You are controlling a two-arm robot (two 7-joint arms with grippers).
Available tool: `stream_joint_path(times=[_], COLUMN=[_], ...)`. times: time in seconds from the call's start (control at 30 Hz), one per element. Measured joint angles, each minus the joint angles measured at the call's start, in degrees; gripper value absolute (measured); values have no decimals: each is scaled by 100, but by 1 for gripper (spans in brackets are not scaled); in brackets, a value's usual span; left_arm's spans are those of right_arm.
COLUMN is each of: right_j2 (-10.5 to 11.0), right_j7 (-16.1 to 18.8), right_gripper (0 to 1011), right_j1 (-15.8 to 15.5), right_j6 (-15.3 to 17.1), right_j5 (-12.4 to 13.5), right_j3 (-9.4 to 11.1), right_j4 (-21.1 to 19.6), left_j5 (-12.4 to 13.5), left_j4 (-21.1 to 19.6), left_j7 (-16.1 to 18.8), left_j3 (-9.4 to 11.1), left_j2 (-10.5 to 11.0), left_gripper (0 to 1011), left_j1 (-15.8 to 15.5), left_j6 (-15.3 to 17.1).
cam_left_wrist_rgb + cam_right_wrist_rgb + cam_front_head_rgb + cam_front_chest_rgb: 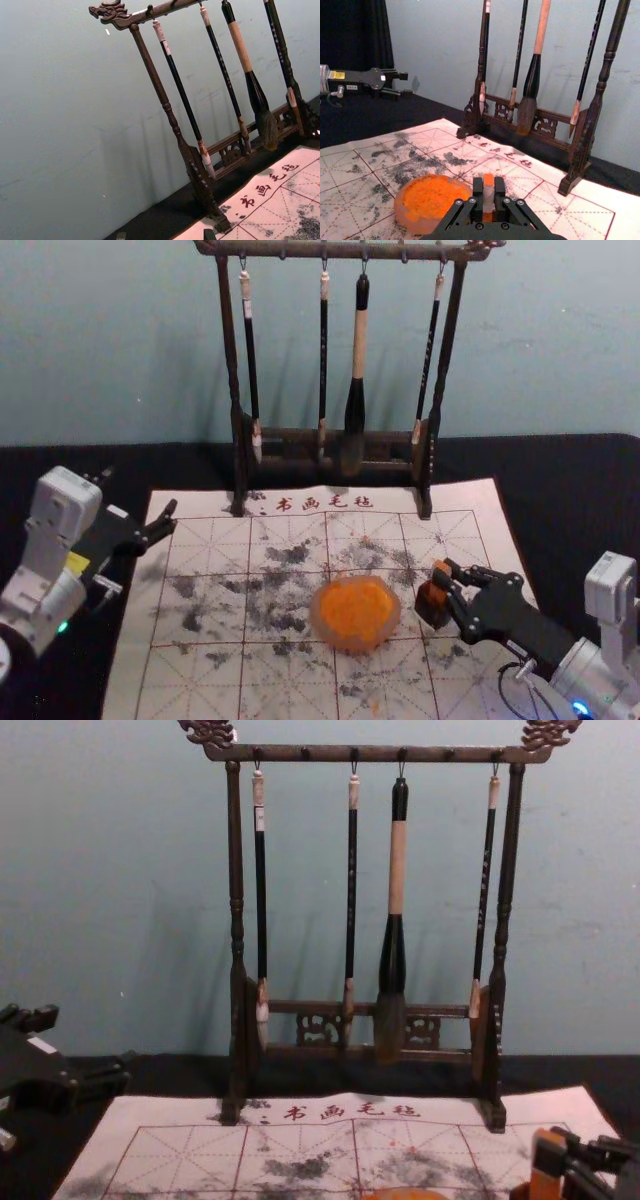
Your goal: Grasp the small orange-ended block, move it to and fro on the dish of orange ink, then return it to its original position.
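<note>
My right gripper (446, 583) is shut on the small block (438, 592), just right of the dish of orange ink (355, 612); a dark brown piece shows beneath its orange part. In the right wrist view the gripper (489, 194) pinches the block (488, 181), whose top is orange above a grey middle, with the dish (431, 199) beside it. The chest view has the block (546, 1172) at the lower right. My left gripper (138, 498) is parked at the mat's left side, its fingertips (210, 234) spread with nothing between them.
The ink-stained gridded mat (205, 660) lies on the black table (60, 670). Behind the dish stands a dark wooden rack (230, 350) with several hanging brushes (359, 340), its feet on the mat's far part.
</note>
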Motion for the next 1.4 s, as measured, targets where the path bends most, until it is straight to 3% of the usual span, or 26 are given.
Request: stream_joint_path(times=[1.4], right_j2=[-13], right_j7=[-62], right_gripper=[110], right_j1=[63], right_j6=[144], right_j5=[-85], right_j3=[-51], right_j4=[158], left_j5=[0], left_j4=[0], left_j7=[0], left_j3=[0], left_j2=[0], left_gripper=[1001], left_j1=[0], left_j6=[0])
